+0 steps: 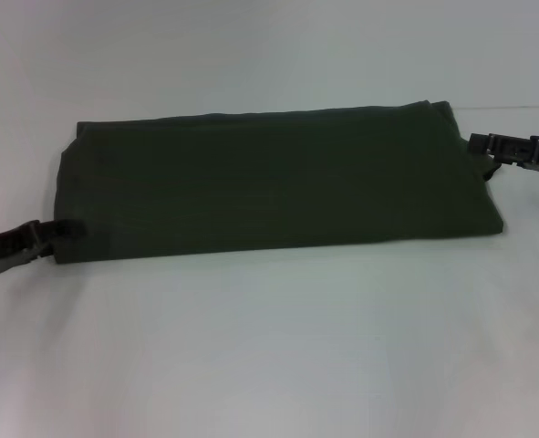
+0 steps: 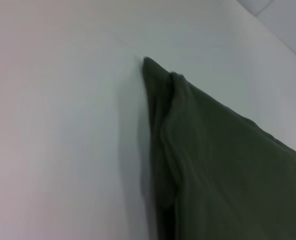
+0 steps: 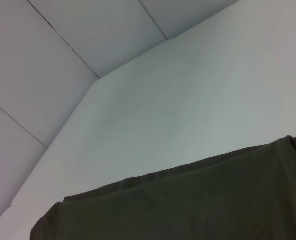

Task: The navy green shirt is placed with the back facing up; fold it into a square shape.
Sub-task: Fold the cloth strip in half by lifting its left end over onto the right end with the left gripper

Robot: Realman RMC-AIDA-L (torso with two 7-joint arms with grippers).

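my left gripper (image 1: 64, 230) sits at the near left corner of the navy green shirt (image 1: 269, 182), its jaws open. my right gripper (image 1: 488, 153) touches the far right edge; its grip i cannot tell. the shirt lies folded into a long band across the white table (image 1: 269, 365).
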